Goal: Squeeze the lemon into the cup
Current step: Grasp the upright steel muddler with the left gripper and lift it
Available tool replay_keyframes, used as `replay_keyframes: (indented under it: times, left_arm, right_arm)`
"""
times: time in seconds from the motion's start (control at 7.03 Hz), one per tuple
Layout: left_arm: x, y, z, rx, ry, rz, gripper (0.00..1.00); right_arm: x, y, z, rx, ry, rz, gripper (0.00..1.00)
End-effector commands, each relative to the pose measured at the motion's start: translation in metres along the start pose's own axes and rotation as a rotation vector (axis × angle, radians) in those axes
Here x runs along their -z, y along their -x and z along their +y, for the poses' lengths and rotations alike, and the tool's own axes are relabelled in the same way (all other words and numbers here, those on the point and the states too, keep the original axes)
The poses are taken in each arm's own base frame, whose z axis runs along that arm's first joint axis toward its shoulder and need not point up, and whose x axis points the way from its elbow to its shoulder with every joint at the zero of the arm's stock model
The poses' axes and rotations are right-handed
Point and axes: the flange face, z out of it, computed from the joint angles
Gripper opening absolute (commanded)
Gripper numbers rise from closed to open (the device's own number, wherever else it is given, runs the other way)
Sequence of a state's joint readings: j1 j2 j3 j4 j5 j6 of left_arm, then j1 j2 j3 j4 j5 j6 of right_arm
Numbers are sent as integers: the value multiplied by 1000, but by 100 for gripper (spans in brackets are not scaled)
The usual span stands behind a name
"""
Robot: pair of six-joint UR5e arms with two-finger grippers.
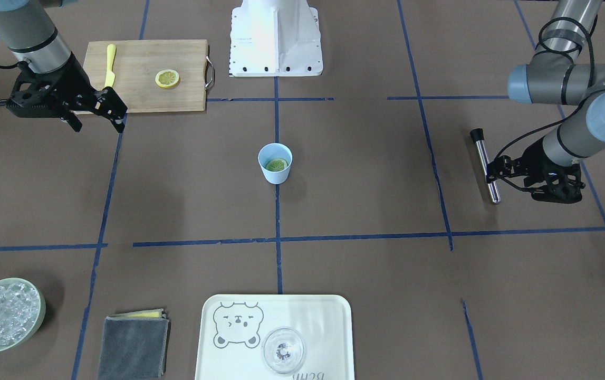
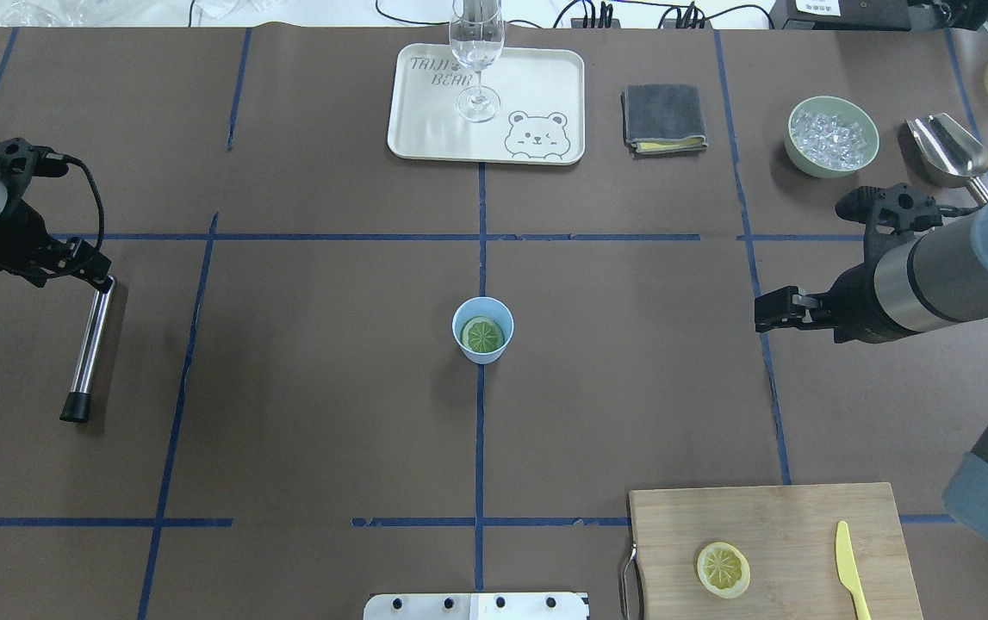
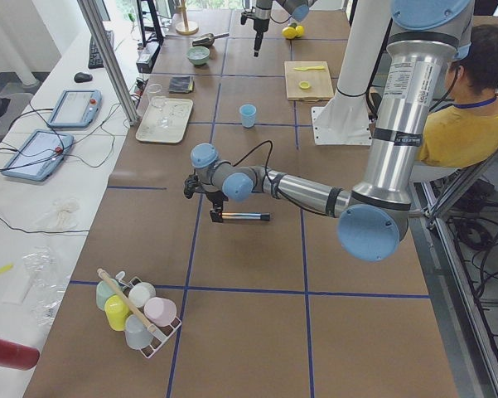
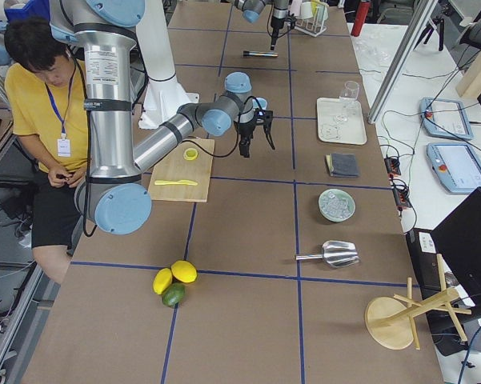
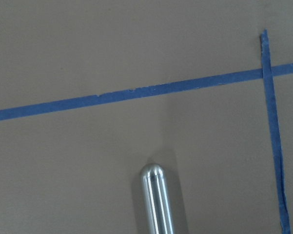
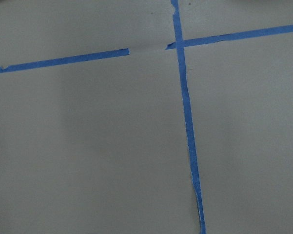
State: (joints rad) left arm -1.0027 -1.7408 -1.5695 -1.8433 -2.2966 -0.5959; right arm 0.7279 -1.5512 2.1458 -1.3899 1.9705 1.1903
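Observation:
The light blue cup (image 1: 275, 163) stands at the table's middle with a lime slice (image 1: 276, 165) lying inside it; both also show in the overhead view, cup (image 2: 483, 330) and slice (image 2: 484, 335). A lemon slice (image 2: 723, 569) lies on the wooden cutting board (image 2: 795, 525). My right gripper (image 1: 96, 122) is open and empty, raised beside the board, far from the cup. My left gripper (image 2: 96, 271) sits at one end of a metal rod (image 2: 90, 344) lying on the table; its fingers are open.
A yellow plastic knife (image 2: 848, 568) lies on the board. A white bear tray (image 2: 545, 77) holds a clear glass (image 2: 477, 52). A grey cloth (image 2: 664, 118), a green bowl of ice (image 2: 832, 136) and a metal scoop (image 2: 950, 148) lie at the far right.

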Motion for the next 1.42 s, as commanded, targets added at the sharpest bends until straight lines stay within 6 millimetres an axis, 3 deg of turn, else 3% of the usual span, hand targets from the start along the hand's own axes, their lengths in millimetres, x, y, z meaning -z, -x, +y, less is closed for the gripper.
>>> replay_keyframes:
  times: [0.0, 0.71, 1.0, 1.14, 1.28]
  left_arm:
    - [-13, -8, 3, 62, 21, -4, 98]
    - [-20, -8, 4, 88, -4, -45, 98]
    - [-47, -25, 14, 49, 36, -48, 98]
    - [-49, -25, 14, 46, 40, -49, 97]
    - [-49, -27, 14, 45, 40, -48, 82]
  right_arm:
    - [1, 0, 0, 0, -1, -2, 100]
    - [0, 4, 0, 4, 3, -7, 100]
    - [0, 5, 0, 5, 4, -7, 100]
    - [0, 5, 1, 5, 5, -8, 100]
    - [-2, 5, 1, 6, 7, -6, 100]
